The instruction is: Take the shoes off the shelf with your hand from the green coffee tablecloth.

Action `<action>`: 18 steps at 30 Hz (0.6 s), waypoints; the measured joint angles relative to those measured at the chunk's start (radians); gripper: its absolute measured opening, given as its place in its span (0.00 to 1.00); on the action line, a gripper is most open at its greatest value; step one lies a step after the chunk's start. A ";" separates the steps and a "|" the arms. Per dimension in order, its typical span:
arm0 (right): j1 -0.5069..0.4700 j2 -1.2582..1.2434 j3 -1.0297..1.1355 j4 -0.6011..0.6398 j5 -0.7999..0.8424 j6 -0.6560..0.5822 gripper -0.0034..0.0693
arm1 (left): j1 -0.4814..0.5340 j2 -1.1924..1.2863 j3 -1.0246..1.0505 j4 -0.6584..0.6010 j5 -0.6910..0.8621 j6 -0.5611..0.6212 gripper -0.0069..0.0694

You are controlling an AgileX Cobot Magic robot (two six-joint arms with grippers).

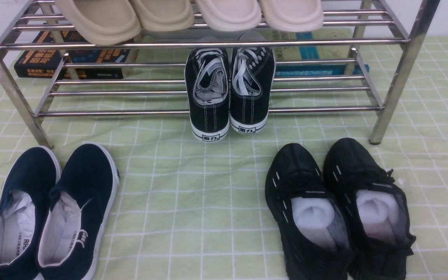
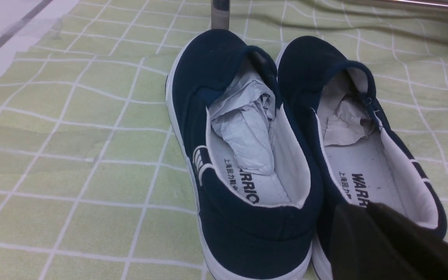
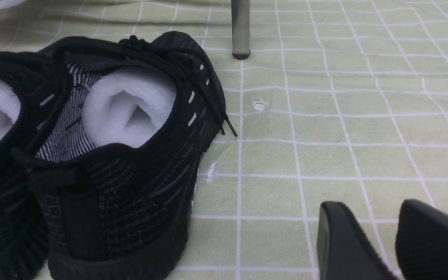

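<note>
The shoes (image 1: 49, 210), a navy slip-on pair with white soles and paper stuffing, stand side by side on the green coffee tablecloth (image 1: 208, 194) at the front left, in front of the shelf (image 1: 208, 43). In the left wrist view my left gripper (image 2: 366, 206) is at the heel of one navy shoe (image 2: 364, 155). Its dark fingers lie together and nothing shows between them. The other navy shoe (image 2: 247, 155) lies beside it. My right gripper (image 3: 371, 208) stands open over bare cloth, apart from any shoe. Neither gripper shows in the front view.
Black mesh trainers (image 1: 336, 210) sit on the cloth at the front right, beside my right gripper. Black lace-up sneakers (image 1: 230, 89) rest on the shelf's lower tier with their heels over its front bar. Beige slippers (image 1: 189, 15) fill the top tier. Books (image 1: 72, 58) lie behind the shelf, whose leg (image 3: 240, 31) stands nearby.
</note>
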 joint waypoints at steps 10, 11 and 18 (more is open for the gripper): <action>0.000 0.000 0.000 0.000 0.000 0.000 0.37 | 0.000 0.000 0.000 0.009 0.001 0.000 0.17; 0.000 0.000 0.000 0.000 0.000 0.000 0.37 | 0.000 0.000 0.000 0.012 0.002 0.000 0.17; 0.000 0.000 0.000 0.000 0.000 0.000 0.37 | 0.000 0.000 0.000 0.025 0.002 0.000 0.18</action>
